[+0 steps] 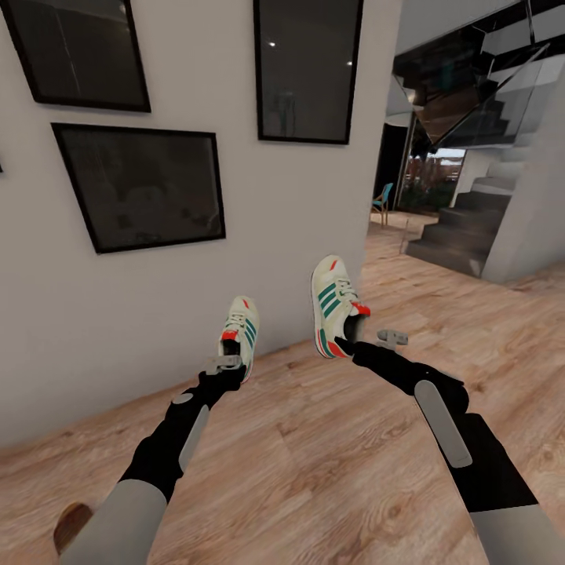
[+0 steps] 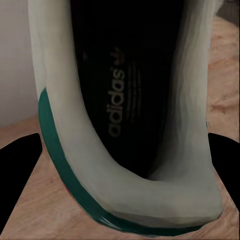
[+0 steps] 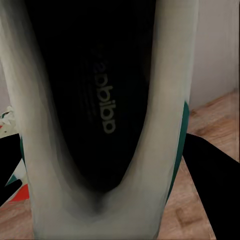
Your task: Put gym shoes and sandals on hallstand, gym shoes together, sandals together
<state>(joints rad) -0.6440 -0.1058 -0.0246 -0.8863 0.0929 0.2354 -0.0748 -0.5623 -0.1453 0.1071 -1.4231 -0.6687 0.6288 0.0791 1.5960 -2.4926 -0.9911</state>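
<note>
Head view shows both arms stretched forward over the corridor floor (image 1: 329, 439), each carrying one gym shoe in the air in front of a pale wall (image 1: 157, 314). The left gripper (image 1: 226, 367) is closed on the heel of the left gym shoe (image 1: 242, 333). The right gripper (image 1: 362, 339) is clamped on the heel of the right gym shoe (image 1: 333, 302), which tilts up higher. Dark framed pictures (image 1: 141, 184) hang on the wall, and a staircase (image 1: 463, 227) stands far behind.
</note>
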